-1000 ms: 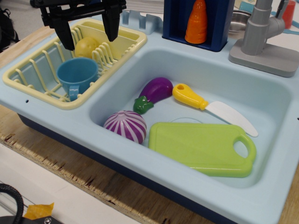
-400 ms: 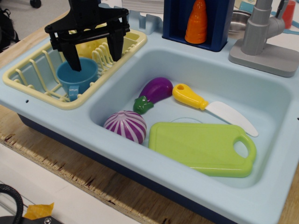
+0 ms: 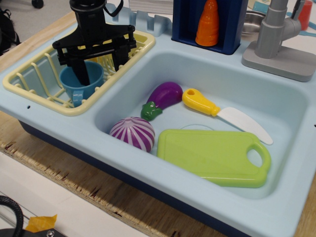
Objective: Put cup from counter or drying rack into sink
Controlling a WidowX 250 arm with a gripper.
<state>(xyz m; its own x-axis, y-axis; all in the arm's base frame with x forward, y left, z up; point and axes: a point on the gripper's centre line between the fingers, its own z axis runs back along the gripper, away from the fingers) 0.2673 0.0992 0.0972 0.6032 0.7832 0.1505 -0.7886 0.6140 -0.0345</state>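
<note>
The blue cup (image 3: 77,84) stands upright in the pale yellow drying rack (image 3: 30,88) at the left, its handle toward the front. My black gripper (image 3: 102,69) is down over it and open. Its left finger (image 3: 83,73) reaches inside the cup's mouth. Its right finger (image 3: 120,57) is outside the cup's right wall, among the rack's ribs. The jaws straddle the cup's right wall without closing on it. The light blue sink (image 3: 227,81) lies to the right of the rack, set in the light blue counter (image 3: 59,121).
In the sink lie a purple eggplant (image 3: 166,95), a purple striped onion (image 3: 132,133), a yellow-handled knife (image 3: 219,113) and a green cutting board (image 3: 213,156). A grey faucet (image 3: 276,42) and an orange carrot (image 3: 208,23) in a dark blue holder stand behind.
My gripper has come down and slightly right onto the cup. Its left finger is now inside the cup's mouth. The yellow round object is now hidden behind the gripper.
</note>
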